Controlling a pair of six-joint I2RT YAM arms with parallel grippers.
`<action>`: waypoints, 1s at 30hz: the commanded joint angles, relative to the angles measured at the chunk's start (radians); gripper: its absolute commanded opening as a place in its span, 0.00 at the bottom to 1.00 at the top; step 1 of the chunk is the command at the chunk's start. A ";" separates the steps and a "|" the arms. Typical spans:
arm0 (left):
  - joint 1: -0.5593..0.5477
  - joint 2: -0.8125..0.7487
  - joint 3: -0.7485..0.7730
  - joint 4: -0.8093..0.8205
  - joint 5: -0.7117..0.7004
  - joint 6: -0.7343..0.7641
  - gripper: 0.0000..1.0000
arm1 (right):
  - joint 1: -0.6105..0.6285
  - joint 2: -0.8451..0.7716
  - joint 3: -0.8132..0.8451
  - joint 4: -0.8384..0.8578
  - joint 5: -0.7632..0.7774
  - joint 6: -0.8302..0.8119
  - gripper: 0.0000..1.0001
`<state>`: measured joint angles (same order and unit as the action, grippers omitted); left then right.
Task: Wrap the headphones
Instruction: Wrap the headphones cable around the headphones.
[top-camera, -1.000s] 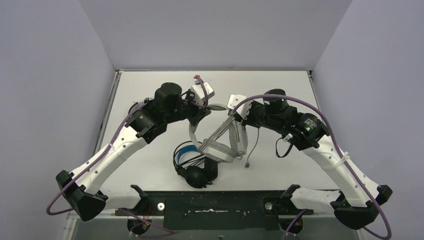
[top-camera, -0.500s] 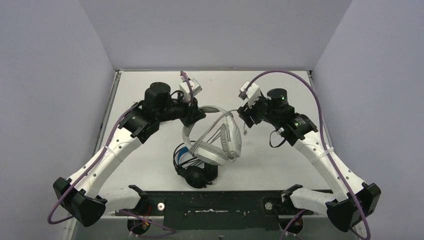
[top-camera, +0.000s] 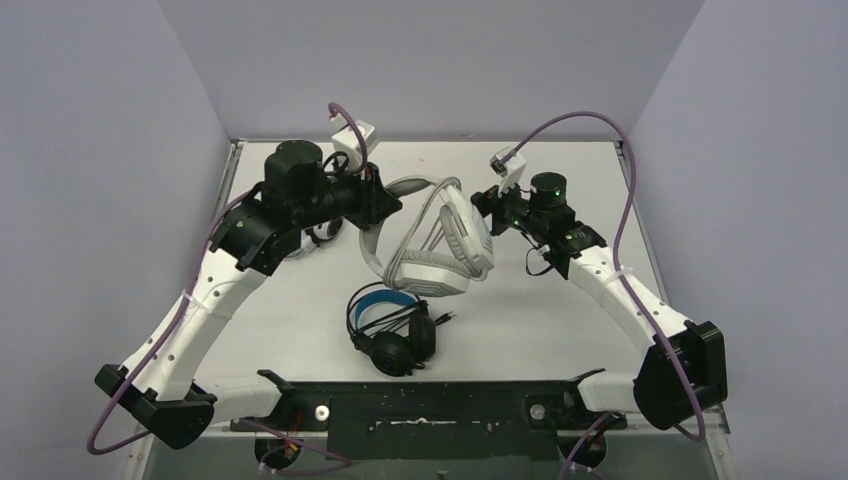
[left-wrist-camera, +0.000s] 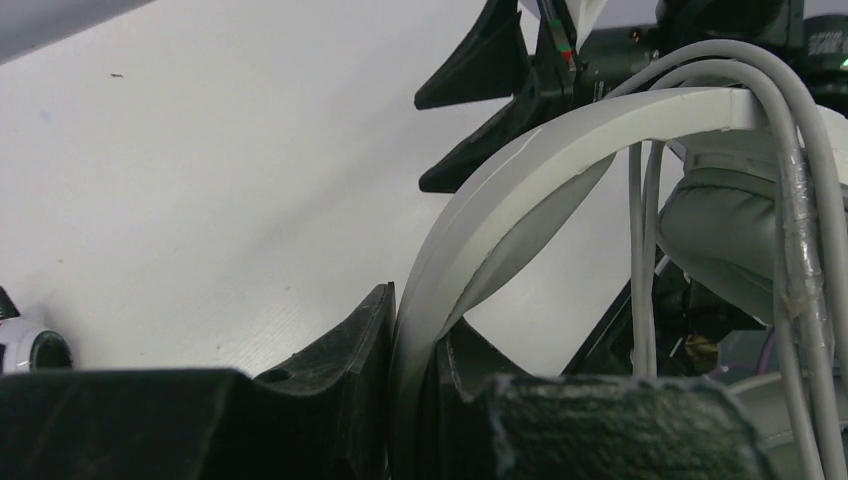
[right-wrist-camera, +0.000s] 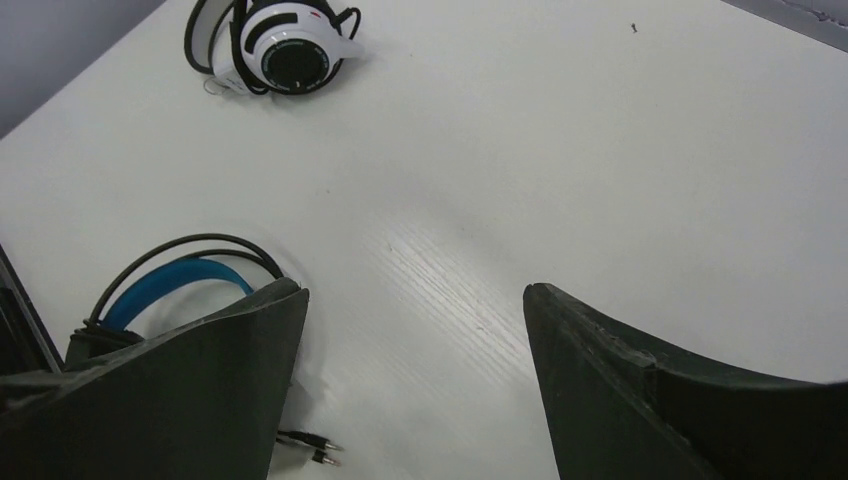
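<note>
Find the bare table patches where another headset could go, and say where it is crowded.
Bare: the near right of the table, between the right arm and the black headset; also the far strip along the back wall. Crowded: the middle, where the left gripper holds the white headset, with a third headset by the left arm.

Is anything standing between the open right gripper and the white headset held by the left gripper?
Nothing visible does. The right gripper hangs open close beside the white headset, whose headband the left gripper clamps.
</note>
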<state>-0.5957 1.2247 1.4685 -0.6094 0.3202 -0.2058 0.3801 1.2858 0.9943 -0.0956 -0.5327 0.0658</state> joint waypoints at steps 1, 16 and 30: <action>0.005 0.007 0.151 -0.042 -0.114 -0.114 0.00 | -0.004 0.021 -0.023 0.257 -0.060 0.147 0.83; 0.010 0.032 0.305 -0.152 -0.242 -0.152 0.00 | -0.006 -0.004 -0.137 0.355 -0.021 0.248 0.85; 0.045 0.158 0.522 -0.186 -0.292 -0.113 0.00 | 0.066 0.040 -0.193 0.722 -0.054 0.333 0.89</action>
<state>-0.5591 1.3666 1.9057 -0.8902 0.0231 -0.2871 0.3943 1.3014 0.8024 0.3676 -0.5835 0.3653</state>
